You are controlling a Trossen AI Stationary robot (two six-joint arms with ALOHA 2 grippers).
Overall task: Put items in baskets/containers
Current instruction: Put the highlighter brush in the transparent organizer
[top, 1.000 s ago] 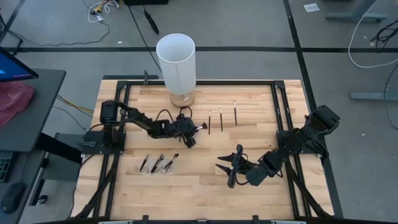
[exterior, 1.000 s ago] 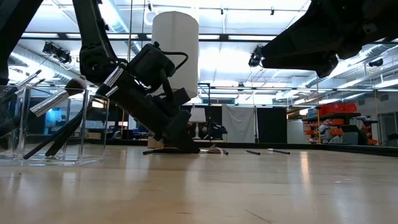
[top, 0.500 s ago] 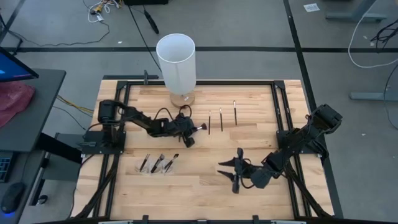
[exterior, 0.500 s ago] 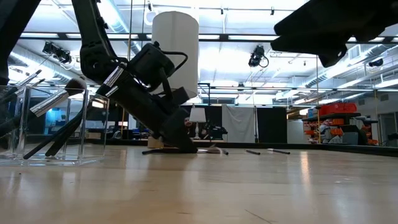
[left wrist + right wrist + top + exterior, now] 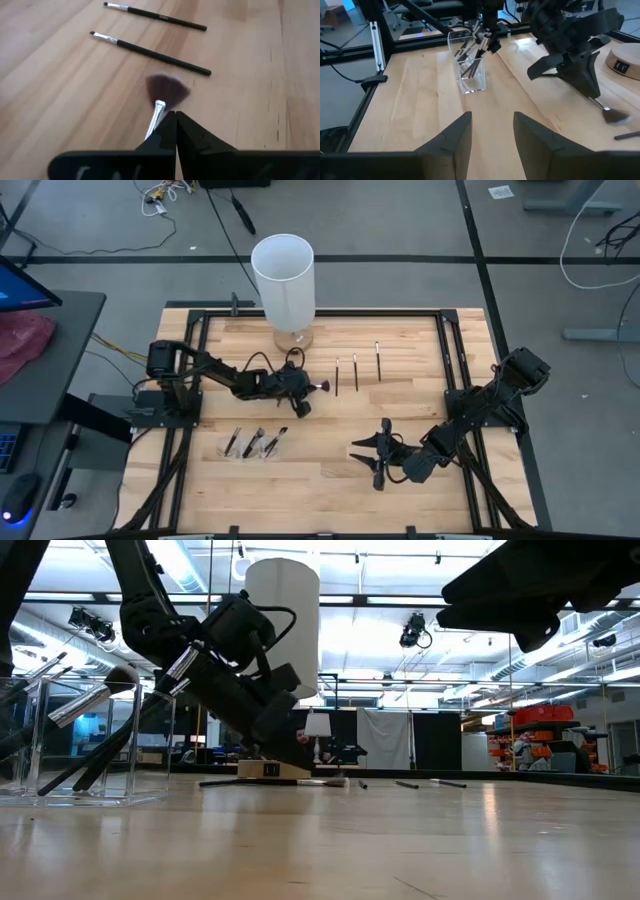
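Observation:
A fan-tipped makeup brush (image 5: 167, 90) lies near the table's middle, with my left gripper (image 5: 175, 117) shut right over its silvery ferrule. In the high view this gripper (image 5: 303, 393) is just left of the fan tip (image 5: 324, 386). Three more brushes (image 5: 355, 372) lie flat to its right. The clear container (image 5: 252, 445) stands near the front left, with several brushes leaning in it. My right gripper (image 5: 376, 454) hangs open above the table's front right, with nothing between its fingers. My left gripper's fingers are shut with no gap, slanting down from the table's left. The brush's ferrule (image 5: 157, 111) shows beside and under one finger, not in the seam between them. I cannot tell whether they hold or touch it. In the low view the brush's handle (image 5: 250, 782) runs level at table height.
A tall white cylinder (image 5: 283, 278) on a wooden base stands at the far edge, behind my left gripper. Black frame rails (image 5: 450, 350) run along the table's sides. Bare wood lies between the container and my right gripper.
My left gripper has risen a little, uncovering the cylinder's wooden base in the low view. The fan brush has stayed at table height, and more of its handle shows now.

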